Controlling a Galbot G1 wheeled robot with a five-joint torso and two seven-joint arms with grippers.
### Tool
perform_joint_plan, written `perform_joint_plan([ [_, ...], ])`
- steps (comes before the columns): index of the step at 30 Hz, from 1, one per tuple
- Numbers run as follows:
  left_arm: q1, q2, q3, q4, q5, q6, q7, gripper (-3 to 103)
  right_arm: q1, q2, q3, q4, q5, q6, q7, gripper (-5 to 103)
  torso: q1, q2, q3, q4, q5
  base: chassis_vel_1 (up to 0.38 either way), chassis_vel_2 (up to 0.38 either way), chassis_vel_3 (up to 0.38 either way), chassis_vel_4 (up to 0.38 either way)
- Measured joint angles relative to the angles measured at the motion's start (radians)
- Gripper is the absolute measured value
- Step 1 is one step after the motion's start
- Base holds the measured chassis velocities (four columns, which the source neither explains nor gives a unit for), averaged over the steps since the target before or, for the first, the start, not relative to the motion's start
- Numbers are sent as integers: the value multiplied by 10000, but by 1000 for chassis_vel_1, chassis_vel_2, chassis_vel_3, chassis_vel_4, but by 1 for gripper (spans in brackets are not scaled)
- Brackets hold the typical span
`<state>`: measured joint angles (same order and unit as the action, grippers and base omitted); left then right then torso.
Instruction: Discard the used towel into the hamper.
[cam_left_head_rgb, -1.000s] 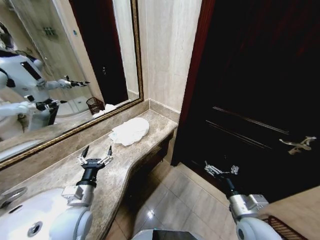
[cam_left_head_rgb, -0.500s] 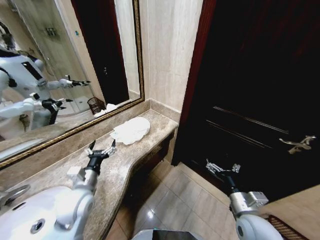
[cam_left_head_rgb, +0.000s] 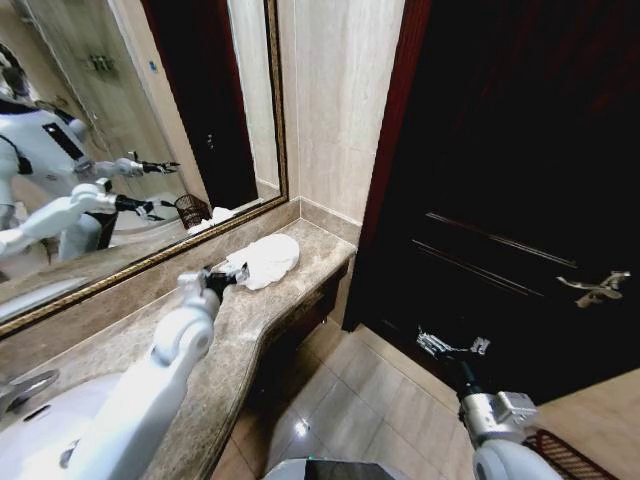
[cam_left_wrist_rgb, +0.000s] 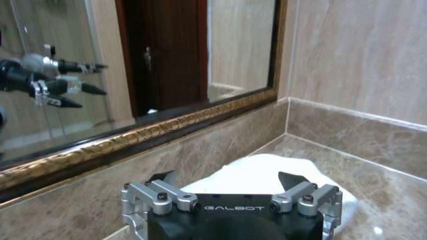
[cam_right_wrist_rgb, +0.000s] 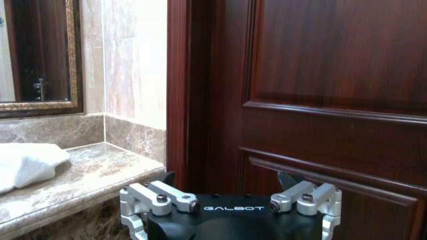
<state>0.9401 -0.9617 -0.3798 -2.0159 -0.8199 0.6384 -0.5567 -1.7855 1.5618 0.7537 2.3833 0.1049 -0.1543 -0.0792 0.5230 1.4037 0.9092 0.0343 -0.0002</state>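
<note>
Step in hand, by my reading: reach and grasp of the towel. Nothing held yet.

Left gripper (cam_left_head_rgb: 228, 277) extended far along the table (cam_left_head_rgb: 240, 335), at the near-left edge of the towel (cam_left_head_rgb: 265, 259). Fingers (cam_left_wrist_rgb: 162, 177) spread open. In the left wrist view the towel (cam_left_wrist_rgb: 263, 176) lies just beyond and between the two tips, bulk offset a little toward the right finger. Whether the tips already touch cloth: cannot tell.

Towel: white, crumpled heap, on the far end of the table, below the mirror (cam_left_head_rgb: 120, 130) corner, near the wall. Its far end comes close to the table's front edge, next to the door (cam_left_head_rgb: 500, 170).

Doing it well, judgement only:
- Drive the fingers a little farther in, so they straddle a thick fold rather than a thin edge.
- Keep the tips low, close to the stone, to gather cloth from underneath; soft fabric will slump and slip from a shallow pinch.
- Close fully before lifting; lift straight up so trailing cloth clears the table.
- Risk: pushing the heap ahead of the fingers toward the wall instead of enclosing it.

Right gripper (cam_left_head_rgb: 452, 346) parked low on the right, over the floor (cam_left_head_rgb: 350, 400) in front of the door, fingers open, empty.

Hamper (cam_left_head_rgb: 562, 457): slatted rim at the bottom right corner, well apart from the towel.
</note>
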Motion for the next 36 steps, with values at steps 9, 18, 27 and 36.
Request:
perform_joint_plan([
  [9, -2842, -126, 2189, 2460, -1340, 447, -947, 100, 195, 30, -174, -208, -244, -154, 156, 100, 0, 0, 0, 2, 3, 0, 0, 0, 0],
  [18, -4609, -689, 3699, 4606, -2064, 657, -1645, 100, 163, -45, 2, -224, -110, -164, 245, 100, 0, 0, 0, 1, 4, 0, 0, 0, 0],
  [27, -5292, -1248, 4123, 5887, -2563, 786, -2030, 100, 231, -108, 77, -259, 47, -162, 301, 100, -1, -1, -1, 1, 3, 0, 0, 0, 0],
  [36, -5367, -1391, 4190, 6611, -2408, 784, -1756, 100, 344, -179, 107, -271, 119, -205, 339, 100, -2, 0, -2, 2, 3, 0, 0, 0, 0],
])
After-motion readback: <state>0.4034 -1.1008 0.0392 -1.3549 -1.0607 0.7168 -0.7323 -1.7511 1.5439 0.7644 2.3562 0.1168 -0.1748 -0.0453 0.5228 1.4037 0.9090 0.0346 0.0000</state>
